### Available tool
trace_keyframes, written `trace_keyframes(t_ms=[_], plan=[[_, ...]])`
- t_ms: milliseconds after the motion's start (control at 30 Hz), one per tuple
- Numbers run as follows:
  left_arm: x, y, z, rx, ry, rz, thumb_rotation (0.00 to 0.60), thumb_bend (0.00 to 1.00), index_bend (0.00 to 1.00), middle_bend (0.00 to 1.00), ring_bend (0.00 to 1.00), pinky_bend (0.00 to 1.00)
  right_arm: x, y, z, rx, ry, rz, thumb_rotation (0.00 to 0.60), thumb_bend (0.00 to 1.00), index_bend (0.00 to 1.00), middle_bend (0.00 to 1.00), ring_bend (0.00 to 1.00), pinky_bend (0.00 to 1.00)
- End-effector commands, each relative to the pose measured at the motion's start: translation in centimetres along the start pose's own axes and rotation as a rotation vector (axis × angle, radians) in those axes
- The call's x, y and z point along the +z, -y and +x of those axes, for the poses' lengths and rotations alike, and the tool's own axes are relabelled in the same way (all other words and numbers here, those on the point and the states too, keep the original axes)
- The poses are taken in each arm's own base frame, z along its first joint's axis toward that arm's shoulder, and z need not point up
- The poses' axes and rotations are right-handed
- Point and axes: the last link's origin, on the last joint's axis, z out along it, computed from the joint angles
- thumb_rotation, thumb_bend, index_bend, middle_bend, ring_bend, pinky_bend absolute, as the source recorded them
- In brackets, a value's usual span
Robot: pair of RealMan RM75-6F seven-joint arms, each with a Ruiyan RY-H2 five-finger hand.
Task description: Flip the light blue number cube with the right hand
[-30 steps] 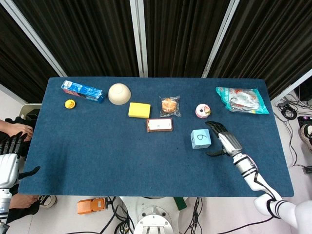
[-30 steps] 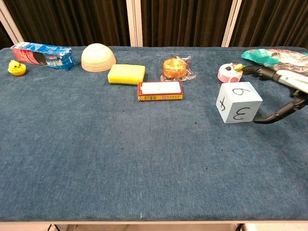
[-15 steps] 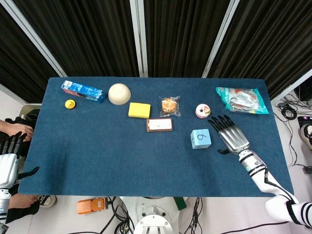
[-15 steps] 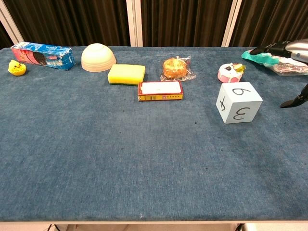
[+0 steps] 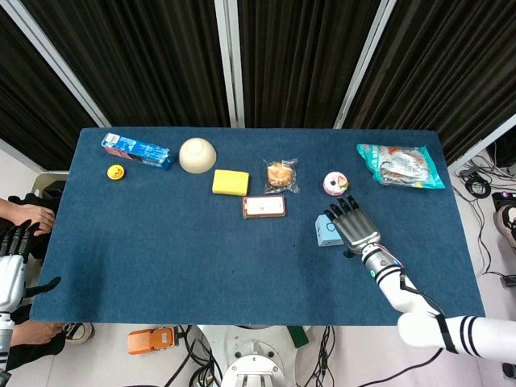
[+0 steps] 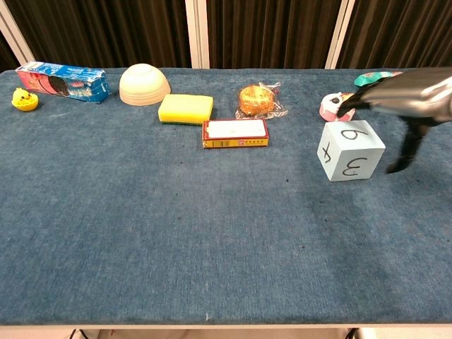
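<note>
The light blue number cube (image 6: pixel 349 150) stands on the blue table right of centre, with 6 on top and 3 and 4 on the sides facing the chest camera. My right hand (image 6: pixel 408 101) hovers just above and to the right of it, fingers spread and holding nothing, the thumb hanging down past the cube's right side. In the head view the right hand (image 5: pixel 352 227) covers only the right part of the cube (image 5: pixel 324 233). My left hand (image 5: pixel 10 270) stays off the table's left edge with its fingers apart.
A pink donut toy (image 5: pixel 335 184) lies just behind the cube, and a snack bag (image 5: pixel 400 165) sits at the back right. Further left are a red-white box (image 5: pixel 264 207), a wrapped bun (image 5: pixel 280 175), a yellow sponge (image 5: pixel 230 182), a bowl (image 5: pixel 197 155), a blue carton (image 5: pixel 135 151) and a yellow duck (image 5: pixel 116 172).
My right hand has turned at the cube's right side until its fingers reach over the cube. The cube has not moved.
</note>
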Motion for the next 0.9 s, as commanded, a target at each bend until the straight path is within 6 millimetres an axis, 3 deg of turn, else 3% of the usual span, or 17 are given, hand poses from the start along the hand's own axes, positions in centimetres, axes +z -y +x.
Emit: trace_keyframes(t_ms=[33, 333, 500, 733, 900], plan=[[0.0, 0.2, -0.1, -0.002, -0.001, 0.004, 0.6, 0.06, 0.0, 0.0, 0.0, 0.0, 0.8, 1.1, 0.2, -0.013, 0.001, 0.0, 0.6, 0.2, 0.23, 0.19, 0.01, 0.0], [-0.3, 0.9, -0.4, -0.013, 0.006, 0.028, 0.6, 0.06, 0.0, 0.0, 0.0, 0.0, 2.2, 1.8, -0.1, -0.022, 0.005, -0.048, 0.6, 0.28, 0.36, 0.29, 0.08, 0.01], [-0.3, 1.0, -0.4, -0.011, 0.001, 0.03, 0.6, 0.06, 0.0, 0.0, 0.0, 0.0, 2.5, 1.9, 0.0, 0.014, -0.04, -0.047, 0.6, 0.38, 0.54, 0.42, 0.21, 0.07], [-0.3, 0.9, -0.3, -0.008, -0.001, 0.025, 0.6, 0.06, 0.0, 0.0, 0.0, 0.0, 1.1, 0.9, 1.6, 0.319, -0.201, 0.018, 0.6, 0.38, 0.58, 0.45, 0.24, 0.13], [-0.3, 0.7, -0.4, -0.01, -0.002, 0.019, 0.6, 0.06, 0.0, 0.0, 0.0, 0.0, 0.0, -1.1, 0.0, 0.579, -0.3, 0.083, 0.6, 0.38, 0.57, 0.45, 0.24, 0.14]])
